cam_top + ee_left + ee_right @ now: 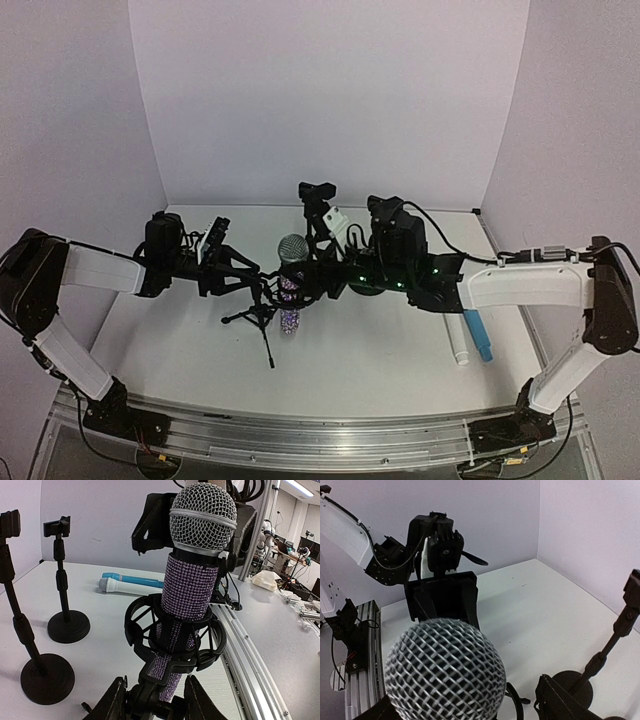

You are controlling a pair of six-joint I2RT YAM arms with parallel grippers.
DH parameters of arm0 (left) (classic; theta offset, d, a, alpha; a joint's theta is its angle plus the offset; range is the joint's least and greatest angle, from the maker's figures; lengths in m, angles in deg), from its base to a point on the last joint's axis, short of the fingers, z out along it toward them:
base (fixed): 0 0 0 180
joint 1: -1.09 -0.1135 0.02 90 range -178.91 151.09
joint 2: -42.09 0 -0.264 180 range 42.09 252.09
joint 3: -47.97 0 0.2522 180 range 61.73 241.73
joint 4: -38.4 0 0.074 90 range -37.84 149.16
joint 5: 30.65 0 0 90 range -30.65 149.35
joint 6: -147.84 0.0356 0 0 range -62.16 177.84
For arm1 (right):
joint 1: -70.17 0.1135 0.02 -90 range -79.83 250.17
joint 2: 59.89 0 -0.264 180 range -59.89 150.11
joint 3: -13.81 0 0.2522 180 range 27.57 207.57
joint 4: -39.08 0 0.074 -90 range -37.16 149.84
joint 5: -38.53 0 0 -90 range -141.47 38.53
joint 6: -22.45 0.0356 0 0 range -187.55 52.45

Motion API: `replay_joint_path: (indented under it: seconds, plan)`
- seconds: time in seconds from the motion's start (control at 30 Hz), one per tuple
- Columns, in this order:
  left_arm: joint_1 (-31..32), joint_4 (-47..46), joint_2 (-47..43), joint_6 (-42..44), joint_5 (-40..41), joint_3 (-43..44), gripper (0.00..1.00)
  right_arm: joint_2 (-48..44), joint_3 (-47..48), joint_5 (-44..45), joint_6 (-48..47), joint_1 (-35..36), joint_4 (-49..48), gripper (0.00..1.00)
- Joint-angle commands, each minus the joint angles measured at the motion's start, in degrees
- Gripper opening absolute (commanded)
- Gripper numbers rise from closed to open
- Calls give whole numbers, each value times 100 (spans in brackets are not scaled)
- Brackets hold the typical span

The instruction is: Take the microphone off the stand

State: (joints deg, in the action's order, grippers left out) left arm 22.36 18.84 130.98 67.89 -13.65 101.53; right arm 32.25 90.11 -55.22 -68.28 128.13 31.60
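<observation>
**Clerk:** Item one?

**Checker:** One microphone (292, 262), with a purple rhinestone body and a silver mesh head. It is held upright in the air over the centre of the table (380, 375), seated in the black shock cradle (175, 645) of a small tripod stand (262, 318). It is not yet lifted out.

**Clerk:** Item two?

**Checker:** The left gripper (156, 702), reaching in from 9 o'clock. Its jaws sit on either side of the stand's neck just under the cradle and look pressed onto it. I read that as a bracing hold.

**Clerk:** Item three?

**Checker:** The right gripper (467, 707), in from 3 o'clock and high on the microphone. Its fingers flank the body just below the mesh head. I cannot tell whether they are clamped on it or standing apart from it.

**Clerk:** Sundries?

**Checker:** Two spare stands with round bases, the nearer spare stand (47, 677) and the farther spare stand (67, 625), both unoccupied. The overhead view shows one of them at about 12 o'clock from the microphone. There is also a pair of cylinders (470, 338), one white and one blue, lying side by side at 4 o'clock.

**Clerk:** Progress?

**Checker:** Early, in my judgement. Done — both arms placed and the stand apparently steadied. Left to do — a sure grip on the body, then a straight pull up out of the cradle. The fit looks snug, so the stand may rise with the microphone if the bracing slips.
</observation>
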Motion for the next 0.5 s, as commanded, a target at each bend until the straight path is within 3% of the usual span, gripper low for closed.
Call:
replay_joint_path:
  seconds: [0.0, 0.27, 0.47]
  plan:
    - [-67, 231, 77, 78, 715, -200, 0, 222, 287, -194, 29, 36, -450, 67]
    - [-68, 202, 68, 98, 722, -202, 0, 260, 281, -220, 29, 38, -451, 52]
    - [-62, 493, 58, 413, 738, -141, 0, 238, 555, -459, 6, 35, -438, 27]
